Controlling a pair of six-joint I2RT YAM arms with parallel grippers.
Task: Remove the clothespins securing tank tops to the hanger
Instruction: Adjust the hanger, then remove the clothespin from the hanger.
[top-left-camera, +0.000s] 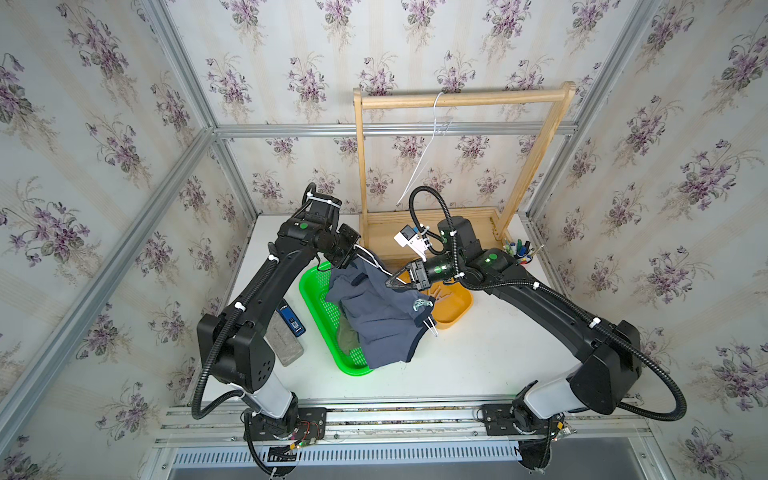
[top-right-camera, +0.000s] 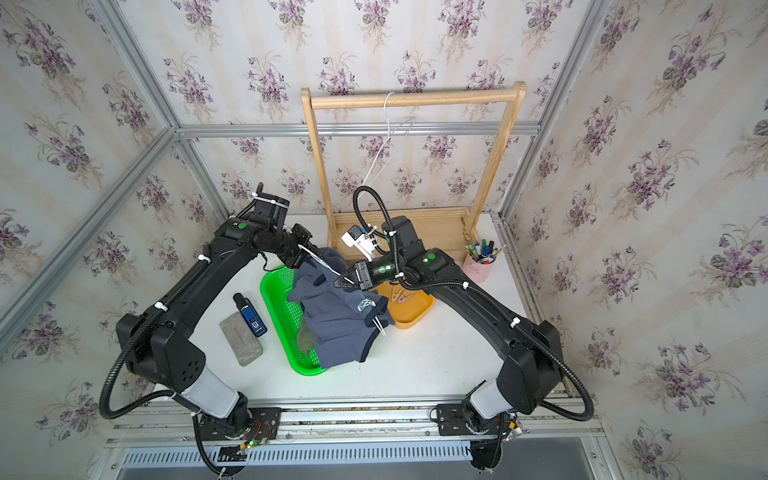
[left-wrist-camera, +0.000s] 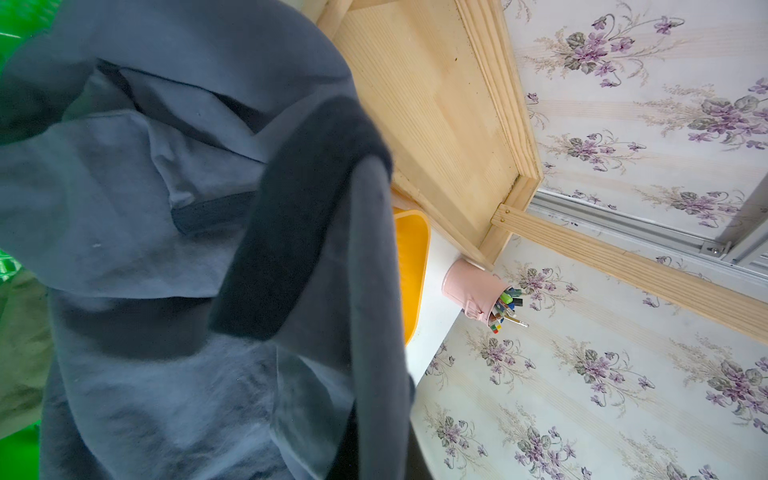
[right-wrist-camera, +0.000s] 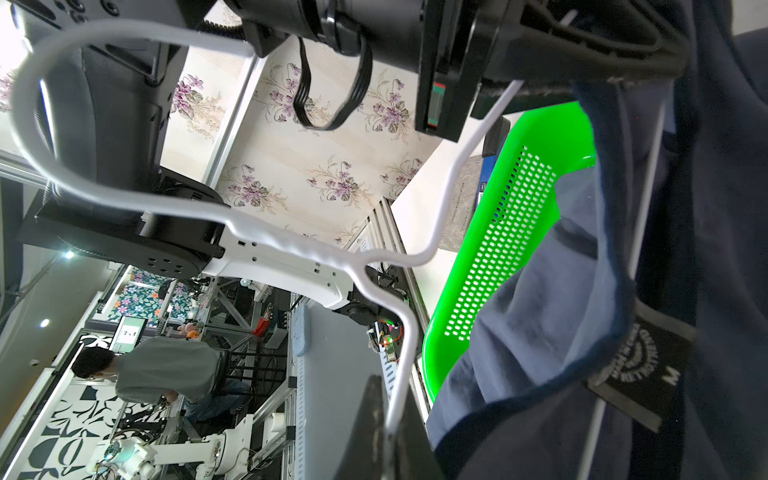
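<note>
The left hand (top-left-camera: 348, 261) is closed at the raised shoulder of the slate-blue tank top (top-left-camera: 376, 316); cloth hides what it pinches. The top hangs over the green basket (top-left-camera: 316, 316). The right hand (top-left-camera: 392, 283) clamps the white hanger (right-wrist-camera: 316, 251) near its neck. The mint-green clothespin (top-left-camera: 423, 304) bites the far shoulder. The step probably goes best with the hanger held steady and any pin pulled straight off.

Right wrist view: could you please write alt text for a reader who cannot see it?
A white wire hanger crosses the frame, one arm pinched in the right gripper. A slate blue tank top hangs from it over a green basket, the left gripper shut at its cloth-covered end.
</note>
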